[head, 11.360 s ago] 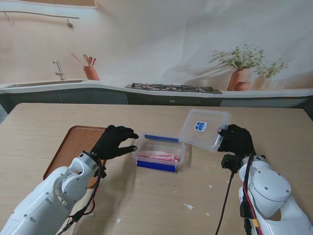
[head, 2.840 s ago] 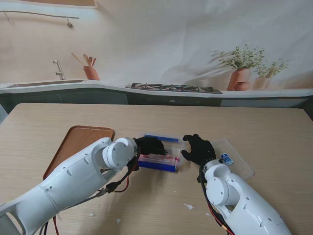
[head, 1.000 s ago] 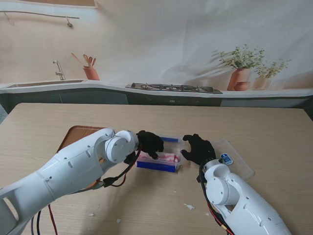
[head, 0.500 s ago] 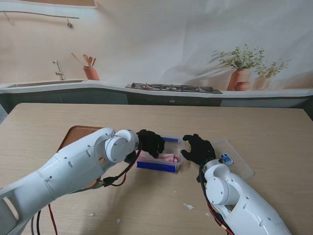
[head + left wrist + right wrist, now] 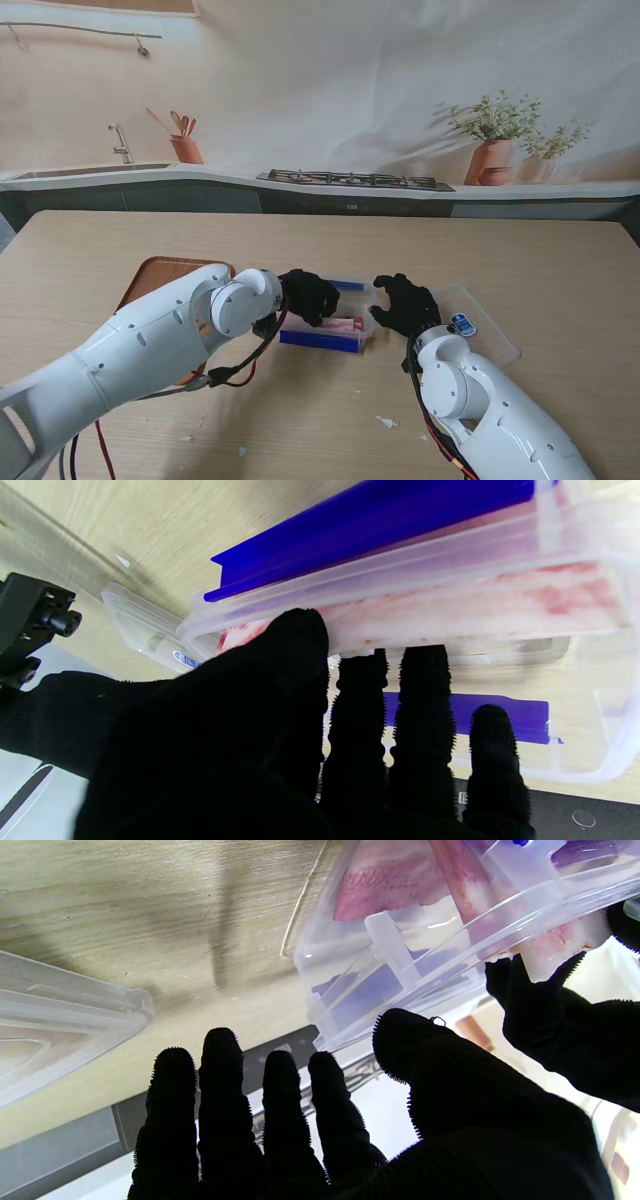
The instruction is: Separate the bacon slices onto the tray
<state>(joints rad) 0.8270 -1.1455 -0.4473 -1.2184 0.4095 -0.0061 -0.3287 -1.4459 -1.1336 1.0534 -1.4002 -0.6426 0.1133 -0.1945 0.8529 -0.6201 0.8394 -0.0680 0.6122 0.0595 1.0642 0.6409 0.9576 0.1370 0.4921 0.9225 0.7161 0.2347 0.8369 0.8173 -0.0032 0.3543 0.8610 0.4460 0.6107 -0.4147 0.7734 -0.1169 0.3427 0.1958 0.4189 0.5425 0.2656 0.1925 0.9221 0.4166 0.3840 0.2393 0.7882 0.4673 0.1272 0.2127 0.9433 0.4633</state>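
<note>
Bacon slices (image 5: 340, 324): pink and white, stacked flat in a clear plastic box (image 5: 352, 300) with blue edges, mid-table; 1 end sticks out past the rim. Tray (image 5: 152, 283): brown wood, rounded corners, flat on the table, left of the box, partly hidden.

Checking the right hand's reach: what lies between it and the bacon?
Only the box's clear wall separates the right hand from the bacon, per the right wrist view.
</note>
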